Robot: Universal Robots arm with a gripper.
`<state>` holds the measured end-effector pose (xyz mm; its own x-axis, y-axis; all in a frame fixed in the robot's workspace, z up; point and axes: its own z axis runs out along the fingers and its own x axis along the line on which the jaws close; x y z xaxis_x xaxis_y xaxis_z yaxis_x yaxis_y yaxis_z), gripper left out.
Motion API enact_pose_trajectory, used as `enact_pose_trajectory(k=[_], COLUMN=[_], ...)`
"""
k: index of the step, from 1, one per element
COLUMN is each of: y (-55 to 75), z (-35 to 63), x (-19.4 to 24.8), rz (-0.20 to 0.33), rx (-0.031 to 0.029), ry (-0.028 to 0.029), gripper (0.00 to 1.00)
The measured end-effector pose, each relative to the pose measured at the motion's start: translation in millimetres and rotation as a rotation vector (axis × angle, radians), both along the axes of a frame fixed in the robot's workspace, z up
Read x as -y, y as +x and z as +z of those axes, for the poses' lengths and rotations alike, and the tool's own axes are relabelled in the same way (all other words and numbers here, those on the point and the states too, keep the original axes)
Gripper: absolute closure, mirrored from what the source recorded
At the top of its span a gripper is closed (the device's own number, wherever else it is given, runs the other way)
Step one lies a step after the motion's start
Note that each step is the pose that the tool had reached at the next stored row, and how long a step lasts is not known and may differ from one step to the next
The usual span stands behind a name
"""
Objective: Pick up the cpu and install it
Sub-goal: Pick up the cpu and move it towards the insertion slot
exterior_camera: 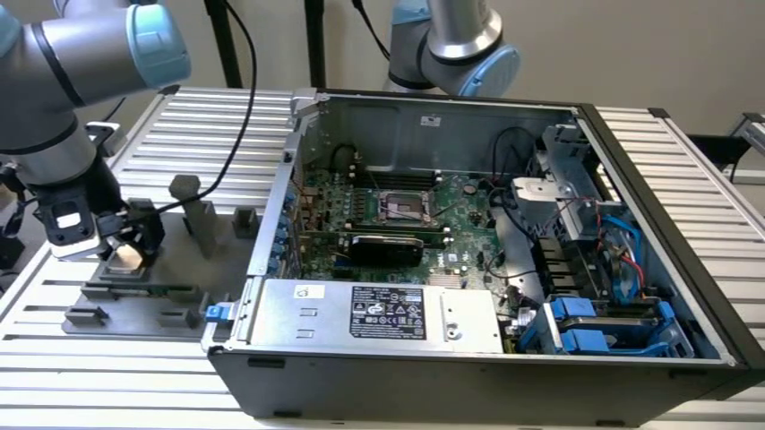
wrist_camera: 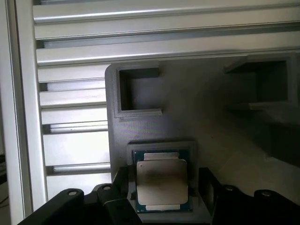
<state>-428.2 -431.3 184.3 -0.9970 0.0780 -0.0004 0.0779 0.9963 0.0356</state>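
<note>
The cpu point(wrist_camera: 161, 180) is lying flat, metal top up, in a shallow pocket of the grey fixture point(wrist_camera: 140, 136), which is sitting on the slatted counter point(exterior_camera: 179, 116) at the exterior view's left, well apart from the socket point(exterior_camera: 400, 206). The hand point(wrist_camera: 163, 190) is hanging low over it with its fingers point(wrist_camera: 206, 187) apart, one standing at each side of the chip. A gap is showing on at least one side, so as far as I can judge nothing is being clamped. The chip is looking seated in its pocket rather than raised. At the exterior view's right the case point(exterior_camera: 478, 376) is lying open with the green motherboard point(exterior_camera: 460, 202) facing up inside, and the dark socket near the board's middle is looking empty, as far as I can tell. By this showing the task is standing near its start: the hand is poised at the pick-up place, while the grasp, the lift, the carry to the case and the seating in the socket are all waiting to be done.
</note>
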Motion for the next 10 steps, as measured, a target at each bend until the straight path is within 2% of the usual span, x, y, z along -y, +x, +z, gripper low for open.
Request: enact_pose_trajectory(k=[2,3,9,10], y=[0.0,0.0,-0.1,-0.1], z=[-0.2,-0.4,-1.3,-1.5], x=[-0.2,-0.2,-0.3,-0.3], rz=[0.0,0.0,0.0,0.0], rx=[-0.0002,-0.0002,-0.0011,-0.0013], ry=[0.0,0.0,-0.0001,-0.0001], gripper=[0.31,0.38,0.4,0.45])
